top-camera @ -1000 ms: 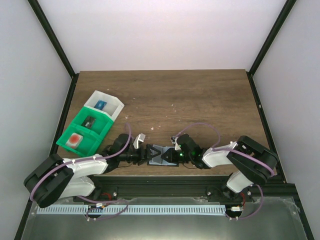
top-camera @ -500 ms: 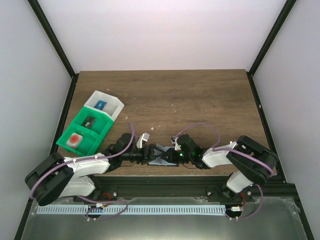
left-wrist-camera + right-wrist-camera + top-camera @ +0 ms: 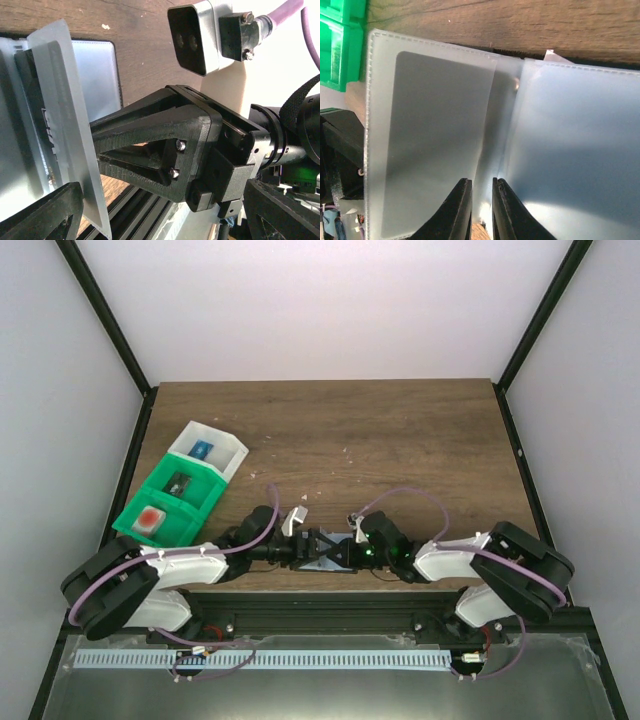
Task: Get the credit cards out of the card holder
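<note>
The card holder [image 3: 320,545] lies open between my two grippers near the table's front edge. In the right wrist view its two frosted grey-blue pocket panels spread out, and a grey card [image 3: 440,140] sits inside the left pocket. My right gripper [image 3: 482,200] is slightly open at the holder's middle fold [image 3: 502,130]. It shows in the top view [image 3: 338,552] too. My left gripper [image 3: 162,205] is open, its fingers wide apart to either side of one holder panel [image 3: 55,115] and the right gripper's black fingers [image 3: 150,145]. In the top view the left gripper [image 3: 298,548] sits right by the holder.
A green bin [image 3: 165,502] and a white bin [image 3: 208,450] stand at the left of the table. A small reddish thing [image 3: 152,518] lies in the green bin's near compartment, and a blue thing [image 3: 203,450] in the white bin. The black front rail [image 3: 320,600] runs just in front of the grippers.
My left arm has moved right, bringing its gripper up to the holder and the right gripper. The right gripper has stayed at the holder and shifted slightly.
</note>
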Available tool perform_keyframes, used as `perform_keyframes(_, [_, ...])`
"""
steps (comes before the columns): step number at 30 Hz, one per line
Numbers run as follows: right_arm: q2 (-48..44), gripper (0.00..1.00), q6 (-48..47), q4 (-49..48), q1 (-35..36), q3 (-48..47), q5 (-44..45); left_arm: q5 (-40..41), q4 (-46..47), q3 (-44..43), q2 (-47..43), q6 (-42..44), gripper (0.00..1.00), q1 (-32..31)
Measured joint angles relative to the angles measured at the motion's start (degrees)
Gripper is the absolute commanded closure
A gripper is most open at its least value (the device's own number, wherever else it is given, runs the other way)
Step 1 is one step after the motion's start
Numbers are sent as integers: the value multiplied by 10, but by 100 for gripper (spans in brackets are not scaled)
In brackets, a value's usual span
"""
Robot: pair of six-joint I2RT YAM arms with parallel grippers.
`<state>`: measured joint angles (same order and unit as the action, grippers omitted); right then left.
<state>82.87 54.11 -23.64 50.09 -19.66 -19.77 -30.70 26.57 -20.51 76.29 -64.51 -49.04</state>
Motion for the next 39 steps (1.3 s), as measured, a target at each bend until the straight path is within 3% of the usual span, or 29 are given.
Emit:
perform_keyframes(15, [-89, 86, 5, 43, 0, 34, 52, 7, 11, -28, 34, -2, 11, -23])
perform_keyframes(24, [-208, 85, 13, 95, 0, 65, 108, 23, -10, -39, 34, 17, 10, -25])
perform_keyframes(31, [-259, 82, 13, 130, 0, 64, 127, 50, -39, -42, 33, 31, 15, -25])
perform_keyframes(39, [-244, 81, 9, 143, 0, 62, 127, 58, -35, -22, 33, 31, 25, 3])
